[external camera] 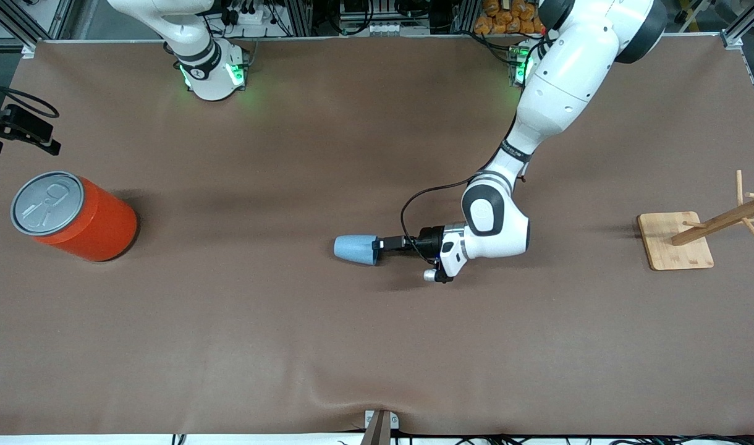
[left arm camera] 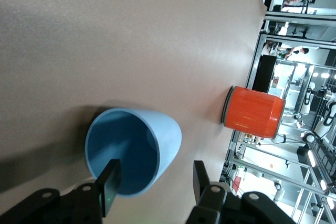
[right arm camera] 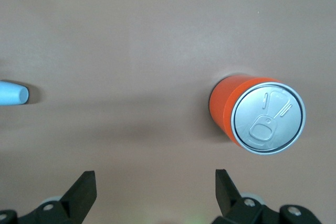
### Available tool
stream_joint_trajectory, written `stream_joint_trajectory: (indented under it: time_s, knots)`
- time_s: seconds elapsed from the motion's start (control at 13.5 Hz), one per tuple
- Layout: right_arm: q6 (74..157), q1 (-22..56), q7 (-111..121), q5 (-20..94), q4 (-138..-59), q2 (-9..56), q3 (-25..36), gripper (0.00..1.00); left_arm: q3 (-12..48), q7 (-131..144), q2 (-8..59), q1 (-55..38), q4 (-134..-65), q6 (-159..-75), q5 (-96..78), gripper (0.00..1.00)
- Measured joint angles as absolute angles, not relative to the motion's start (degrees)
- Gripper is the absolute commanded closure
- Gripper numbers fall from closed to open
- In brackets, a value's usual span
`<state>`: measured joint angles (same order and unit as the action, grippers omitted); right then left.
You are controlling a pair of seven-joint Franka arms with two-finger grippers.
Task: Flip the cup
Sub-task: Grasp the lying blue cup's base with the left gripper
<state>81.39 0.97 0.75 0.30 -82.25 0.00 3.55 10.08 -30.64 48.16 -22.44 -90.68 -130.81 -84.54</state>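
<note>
The light-blue cup (external camera: 355, 249) lies on its side in the middle of the table, its open mouth turned toward the left arm's end. My left gripper (external camera: 382, 245) is low over the table at the cup's mouth and is open. In the left wrist view the cup (left arm camera: 164, 136) shows its blue inside. One finger (left arm camera: 110, 186) stands in front of the mouth and the other (left arm camera: 202, 182) outside the rim, so the left gripper (left arm camera: 156, 184) straddles the cup's wall. My right gripper (right arm camera: 155, 190) is open and empty high over bare table. The cup (right arm camera: 13, 93) shows in that view too.
A big orange-red can (external camera: 74, 216) with a grey pull-tab lid stands upright toward the right arm's end; it also shows in both wrist views (left arm camera: 253, 111) (right arm camera: 262, 121). A wooden peg rack (external camera: 680, 238) stands toward the left arm's end.
</note>
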Motion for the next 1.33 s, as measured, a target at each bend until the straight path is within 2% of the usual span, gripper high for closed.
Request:
stream_joint_trajectory:
  time_s: [0.3, 0.59, 0.67, 0.96, 1.33]
  knots:
    - [79.13, 1.29, 0.78, -0.02, -80.78, 0.0, 3.39, 0.0, 10.12, -31.61, 49.54, -22.82, -89.51, -130.81, -85.6, 0.39]
    - [79.13, 1.34, 0.78, -0.02, -80.78, 0.0, 3.38, 0.0, 10.15, -31.85, 49.65, -24.56, -88.47, -130.81, -88.4, 0.46]
    - [79.13, 1.35, 0.78, -0.02, -80.78, 0.01, 3.37, 0.0, 10.15, -31.85, 49.66, -24.81, -88.46, -130.82, -88.48, 0.5]
    - [79.2, 1.46, 0.78, -0.02, -80.78, 0.02, 3.34, 0.0, 10.1, -33.44, 49.86, -24.87, -88.46, -130.82, -88.5, 0.98]
    - [79.21, 1.46, 0.78, -0.03, -80.78, 0.05, 3.34, 0.0, 10.24, -36.87, 50.61, -24.78, -87.71, -130.28, -90.04, 1.0]
